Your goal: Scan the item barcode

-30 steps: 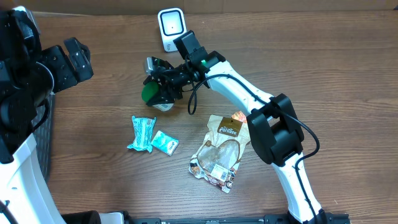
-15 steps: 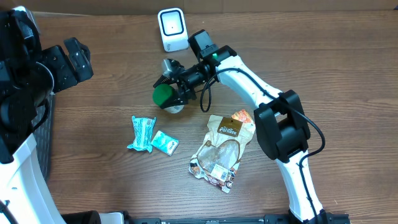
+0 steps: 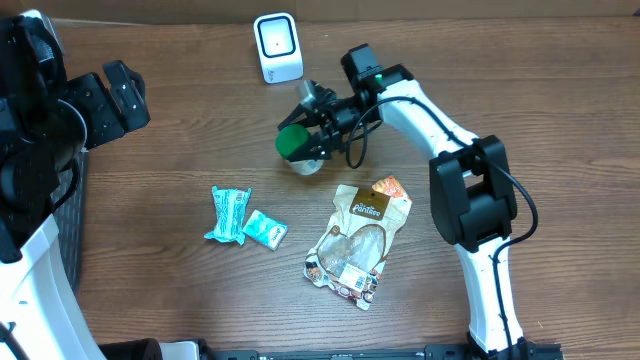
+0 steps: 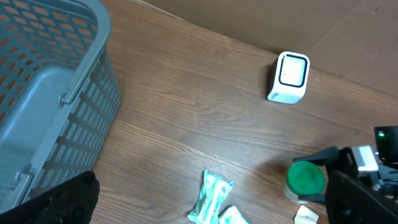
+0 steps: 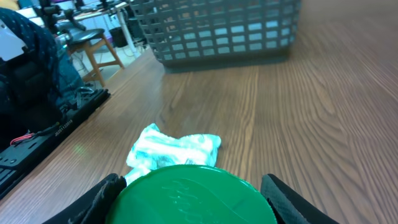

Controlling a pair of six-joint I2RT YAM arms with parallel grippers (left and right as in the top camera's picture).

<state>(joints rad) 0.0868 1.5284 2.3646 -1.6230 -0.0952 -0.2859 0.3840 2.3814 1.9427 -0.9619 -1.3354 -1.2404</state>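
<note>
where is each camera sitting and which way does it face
Overhead: above the table, facing down; scanner, left arm, right arm show.
Left wrist: high at left, tilted down at basket and scanner; left fingers in bottom corners.
Right wrist: low, facing the basket; right fingers flank the green lid.
Shared: both wrists see green lid, basket.

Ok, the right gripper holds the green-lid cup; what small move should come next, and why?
Probably bring the cup up toward the scanner and turn its side to the scanner's window. The right gripper is shut on the cup, which is apart from the scanner, and no barcode shows on the cup in any view.
</note>
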